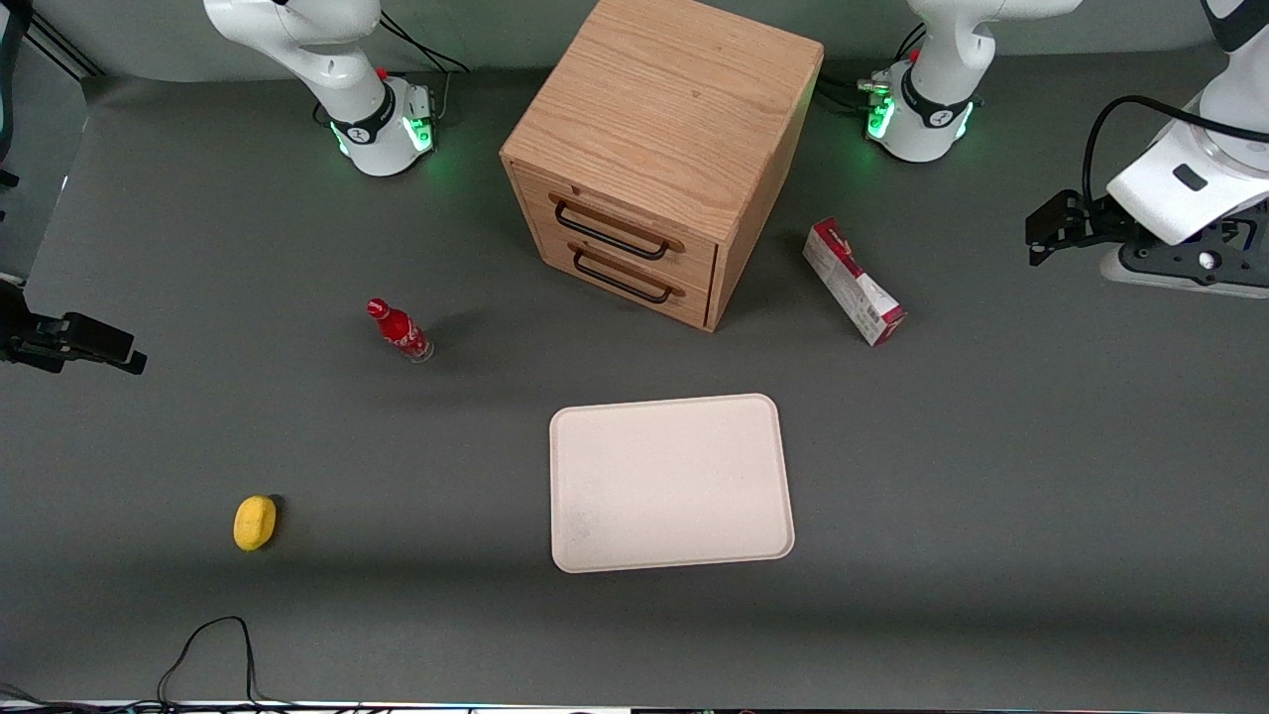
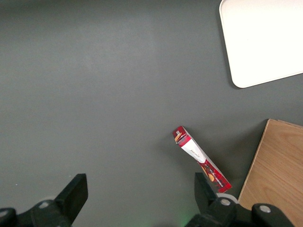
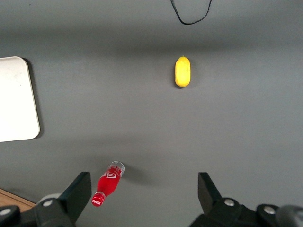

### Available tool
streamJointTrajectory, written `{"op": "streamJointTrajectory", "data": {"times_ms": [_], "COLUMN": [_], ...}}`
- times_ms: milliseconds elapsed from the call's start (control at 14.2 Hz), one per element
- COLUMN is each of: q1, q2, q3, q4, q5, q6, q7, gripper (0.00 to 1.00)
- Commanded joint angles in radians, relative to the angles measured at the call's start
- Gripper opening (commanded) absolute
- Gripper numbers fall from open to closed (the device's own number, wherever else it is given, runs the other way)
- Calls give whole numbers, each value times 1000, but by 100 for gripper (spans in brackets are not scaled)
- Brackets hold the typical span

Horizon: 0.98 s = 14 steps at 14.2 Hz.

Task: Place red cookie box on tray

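a: which step is this?

b: the very start, i'd say. the red cookie box [image 1: 854,282] lies on the dark grey table [image 1: 991,476], beside the wooden cabinet [image 1: 659,149] on the working arm's side, farther from the front camera than the tray [image 1: 670,483]. nothing is on the tray.

a: and the gripper [image 2: 137,196]?

b: it hangs high above the table toward the working arm's end, well apart from the box, jaws spread wide and holding nothing. in the wrist view the box [image 2: 201,158] sits close by one finger [image 2: 204,189], lying at a slant to the jaws.

a: so the next move?

b: probably shift over the box, turn the wrist so the fingers straddle its narrow width, then come down. the carton is slim and looks light, so a grip near its middle should keep it level.

a: anything in the way?

b: the cabinet is close to the box. the small red bottle [image 1: 400,330] and a yellow object [image 1: 255,522] lie toward the parked arm's end, well clear. the path to the tray looks open.
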Motion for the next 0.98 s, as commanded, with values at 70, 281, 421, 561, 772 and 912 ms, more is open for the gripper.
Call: {"op": "streamJointTrajectory", "data": {"times_ms": [70,281,421,561,772,912], "q1": [7,7,4,3,-2,-4], "q2": [-12,0,-15,-32,-110,-141], "q3": [0,12,14,11,-44,-96], "q4": [-7,-9,-49,-95,-255,-352], "q5": [13,7,1,-52,-79,-79], "q6": [-1,-7,-13,-5,74,108], "q7": [-14,-8,-34,-222,-494,-705], "gripper": [100,100,100,100,100,100]}}
